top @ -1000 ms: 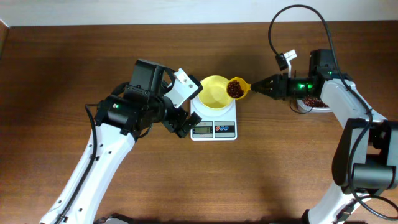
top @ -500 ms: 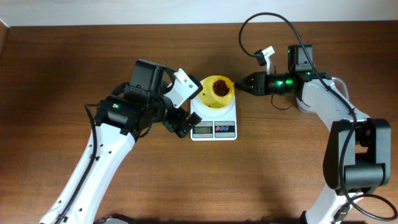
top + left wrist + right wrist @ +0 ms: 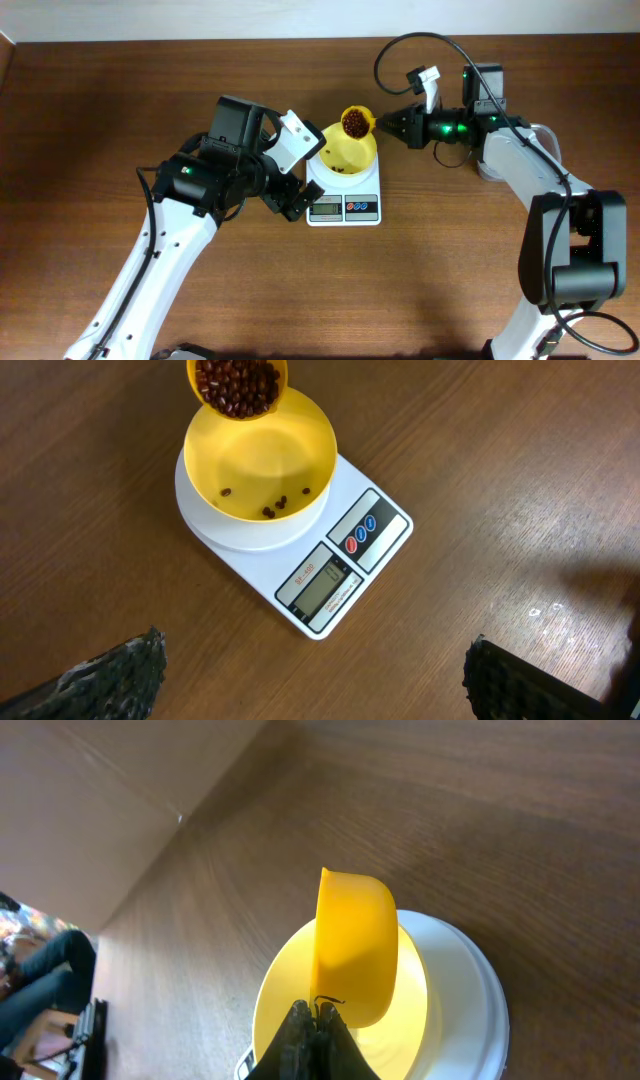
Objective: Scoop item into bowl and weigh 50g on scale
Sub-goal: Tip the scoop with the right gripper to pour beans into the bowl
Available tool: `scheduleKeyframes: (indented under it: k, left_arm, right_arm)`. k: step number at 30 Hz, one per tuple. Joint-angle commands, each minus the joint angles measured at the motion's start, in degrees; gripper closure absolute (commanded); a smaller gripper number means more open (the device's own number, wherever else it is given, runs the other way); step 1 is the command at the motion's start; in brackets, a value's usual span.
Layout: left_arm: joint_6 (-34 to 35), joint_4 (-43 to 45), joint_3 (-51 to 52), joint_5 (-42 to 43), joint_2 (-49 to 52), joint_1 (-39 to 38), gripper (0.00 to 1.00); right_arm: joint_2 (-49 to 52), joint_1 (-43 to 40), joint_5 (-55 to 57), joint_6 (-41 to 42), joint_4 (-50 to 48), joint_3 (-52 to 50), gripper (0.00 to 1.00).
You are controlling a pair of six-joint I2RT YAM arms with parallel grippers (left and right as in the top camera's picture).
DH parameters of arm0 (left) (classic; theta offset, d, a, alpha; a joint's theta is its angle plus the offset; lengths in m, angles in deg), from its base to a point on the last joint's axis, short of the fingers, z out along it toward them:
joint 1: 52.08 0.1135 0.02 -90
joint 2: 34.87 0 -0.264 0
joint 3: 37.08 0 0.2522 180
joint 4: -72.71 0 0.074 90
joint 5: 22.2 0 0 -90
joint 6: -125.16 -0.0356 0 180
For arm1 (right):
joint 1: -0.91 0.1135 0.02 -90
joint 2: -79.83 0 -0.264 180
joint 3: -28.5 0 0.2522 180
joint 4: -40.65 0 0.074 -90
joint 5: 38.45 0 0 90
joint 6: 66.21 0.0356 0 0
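The pale-yellow bowl (image 3: pixel 345 155) stands on the white scale (image 3: pixel 345 195) and holds a few reddish-brown beans (image 3: pixel 275 508). My right gripper (image 3: pixel 392 125) is shut on the handle of a yellow scoop (image 3: pixel 356 121) full of beans, tilted over the bowl's far rim. The scoop (image 3: pixel 238 385) shows at the top of the left wrist view, above the bowl (image 3: pixel 305 445) and scale (image 3: pixel 350 560). In the right wrist view the scoop's back (image 3: pixel 355 955) hangs over the bowl (image 3: pixel 275 1010), with my right gripper (image 3: pixel 317 1012) shut on it. My left gripper (image 3: pixel 315 685) is open and empty, hovering beside the scale.
A clear tub of beans (image 3: pixel 490 170) sits at the right, mostly hidden under my right arm. My left arm (image 3: pixel 215 170) stands close to the scale's left side.
My right gripper has moved the full scoop a little left from the bowl's rim to over the bowl and rolled it on its side. A few beans now lie in the bowl. The left arm has not moved.
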Motion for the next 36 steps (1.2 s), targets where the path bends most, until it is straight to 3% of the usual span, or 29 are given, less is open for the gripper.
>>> scheduleKeyframes:
  k: [1, 16, 27, 30, 36]
  left_arm:
    - [0.35, -0.02, 0.50, 0.00, -1.18, 0.00, 0.01]
    - [0.37, -0.02, 0.50, 0.00, -1.18, 0.00, 0.01]
    - [0.37, -0.02, 0.50, 0.00, -1.18, 0.00, 0.01]
    - [0.37, -0.02, 0.50, 0.00, -1.18, 0.00, 0.01]
    - [0.35, -0.02, 0.50, 0.00, -1.18, 0.00, 0.01]
  right_arm:
    - [-1.29, 1.25, -0.15, -7.78, -0.24, 0.28, 0.96]
    - [-1.29, 1.18, -0.15, -33.33, -0.09, 0.28, 0.96]
    - [-1.29, 1.18, -0.72, -44.04, -1.81, 0.28, 0.96]
    - [-1.29, 1.20, -6.45, -49.79, -2.93, 0.28, 0.96]
    - [-1.29, 1.25, -8.33, -49.77, -2.38, 0.28, 0.96]
